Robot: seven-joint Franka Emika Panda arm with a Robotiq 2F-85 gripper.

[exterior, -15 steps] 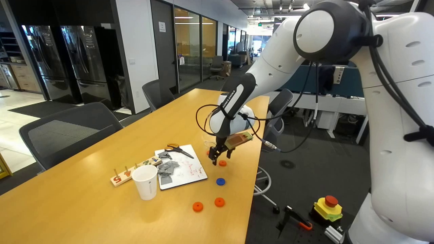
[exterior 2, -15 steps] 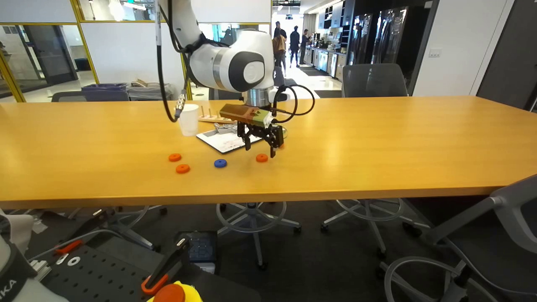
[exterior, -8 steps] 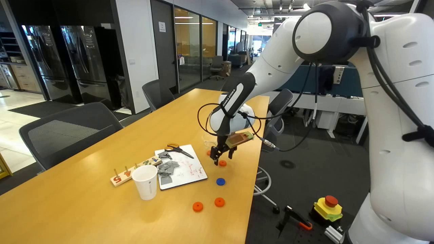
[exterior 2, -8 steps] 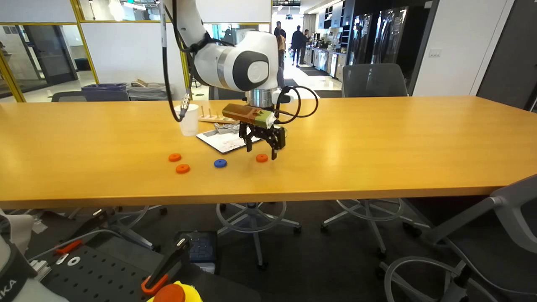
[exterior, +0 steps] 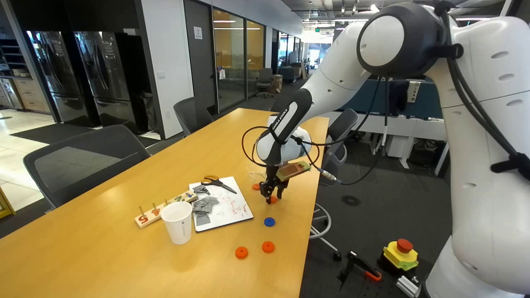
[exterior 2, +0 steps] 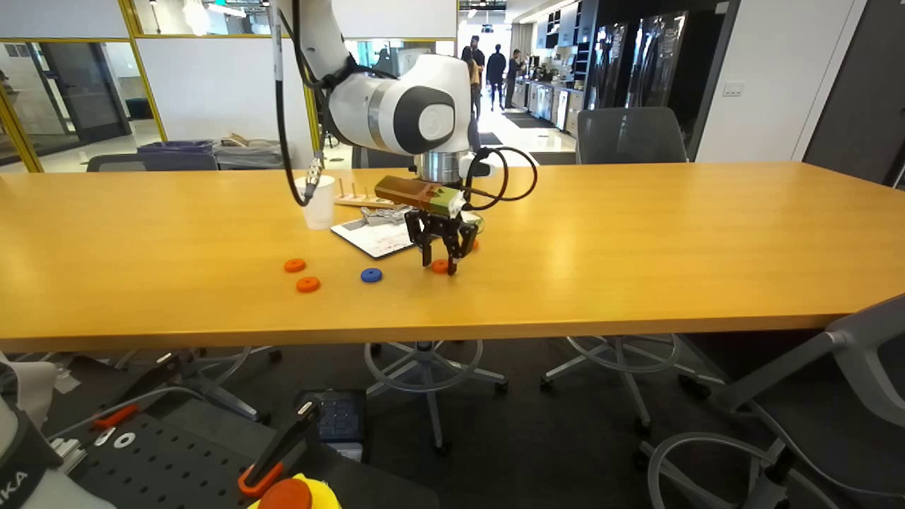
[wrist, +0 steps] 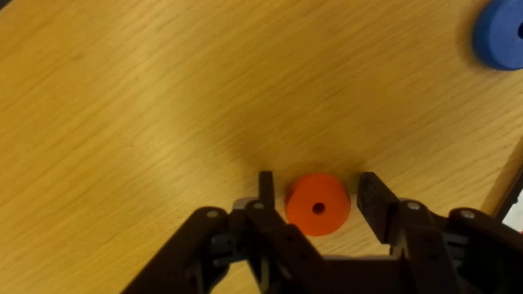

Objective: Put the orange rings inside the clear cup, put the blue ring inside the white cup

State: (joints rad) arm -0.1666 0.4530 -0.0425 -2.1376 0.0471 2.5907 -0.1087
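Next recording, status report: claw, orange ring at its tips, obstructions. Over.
Claw open, jaws either side of an orange ring, gaps showing. Ring flat on the table, not yet gripped. Blue ring nearby, outside the jaws; nothing seen blocking.

Arm [exterior: 337, 78]: white, dark-grey joint cover [exterior: 422, 45] | Cables [exterior 2: 281, 127]: black, looped | Claw [wrist: 317, 195]: black, apparently round grey screws [wrist: 413, 206]

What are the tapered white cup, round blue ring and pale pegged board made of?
Tapered white cup: probably plastic, perhaps paper; smooth wall, thin rim.
Round blue ring: maybe plastic or painted wood; matte, evenly coloured, no visible grain.
Pale pegged board: likely wood; bare-looking tan surface.
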